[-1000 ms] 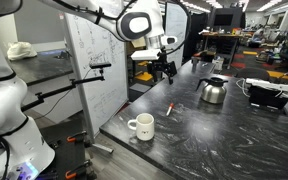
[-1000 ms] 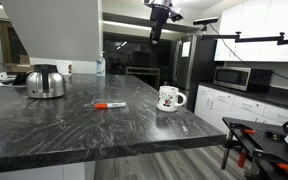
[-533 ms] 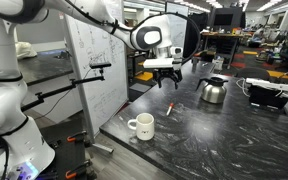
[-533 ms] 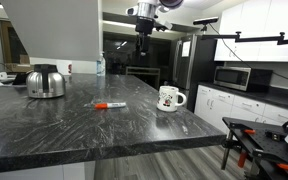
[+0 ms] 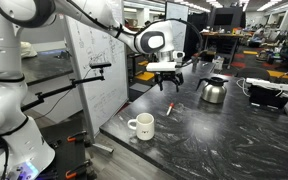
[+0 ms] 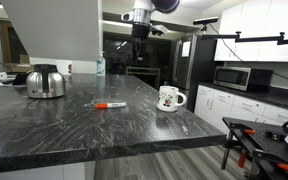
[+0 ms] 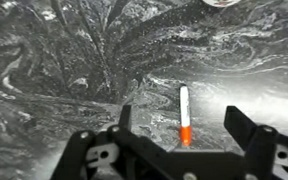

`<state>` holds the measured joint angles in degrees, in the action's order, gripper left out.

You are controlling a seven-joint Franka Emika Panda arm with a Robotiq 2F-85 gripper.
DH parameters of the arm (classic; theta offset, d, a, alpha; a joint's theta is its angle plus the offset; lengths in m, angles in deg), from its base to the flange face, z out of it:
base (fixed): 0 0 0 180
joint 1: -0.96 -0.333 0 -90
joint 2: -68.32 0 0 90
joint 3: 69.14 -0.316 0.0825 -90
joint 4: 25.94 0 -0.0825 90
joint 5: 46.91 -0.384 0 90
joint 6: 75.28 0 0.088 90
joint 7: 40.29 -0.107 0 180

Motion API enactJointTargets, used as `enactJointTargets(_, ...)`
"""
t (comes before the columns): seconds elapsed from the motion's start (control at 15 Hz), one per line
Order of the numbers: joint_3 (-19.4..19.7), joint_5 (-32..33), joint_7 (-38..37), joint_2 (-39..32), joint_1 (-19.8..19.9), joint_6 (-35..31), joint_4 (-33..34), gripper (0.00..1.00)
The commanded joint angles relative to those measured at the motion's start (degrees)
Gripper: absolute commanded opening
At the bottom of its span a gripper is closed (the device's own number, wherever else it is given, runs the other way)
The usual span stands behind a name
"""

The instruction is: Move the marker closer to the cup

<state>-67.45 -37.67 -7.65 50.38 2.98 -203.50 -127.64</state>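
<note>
The marker (image 5: 169, 108) is a thin stick with a red end and lies flat on the dark marbled counter; it also shows in an exterior view (image 6: 109, 105) and in the wrist view (image 7: 184, 113) as a white barrel with an orange-red end. The white mug (image 5: 141, 126) stands near the counter's edge, also seen in an exterior view (image 6: 169, 98), a short way from the marker. My gripper (image 5: 166, 77) hangs open and empty well above the marker, also visible in an exterior view (image 6: 139, 35). In the wrist view the marker lies between the open fingers (image 7: 183, 120).
A shiny metal kettle (image 5: 213, 90) with a black handle stands further back on the counter, also seen in an exterior view (image 6: 45, 83). A black box with cables (image 5: 266, 95) sits at the far end. A whiteboard (image 5: 94, 55) stands beside the counter.
My gripper has moved across and lowered until it hangs over the marker. The marker and the mug have not moved.
</note>
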Motion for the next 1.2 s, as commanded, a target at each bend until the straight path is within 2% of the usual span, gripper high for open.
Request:
enactJointTargets(0.0,-1.38,-0.17,1.08,-0.95,1.45,0.03,0.42,1.00)
enactJointTargets(0.27,-3.30,1.13,2.00,-6.06,0.38,1.60,4.31,1.00)
enactJointTargets(0.4,-3.80,3.15,-0.47,-9.04,-0.92,1.25,5.91,1.00)
enactJointTargets(0.73,-3.99,6.72,-1.38,-15.96,-2.68,0.61,10.09,1.00)
enactJointTargets(1.13,-5.20,8.14,3.11,-24.00,-2.27,2.55,18.87,1.00)
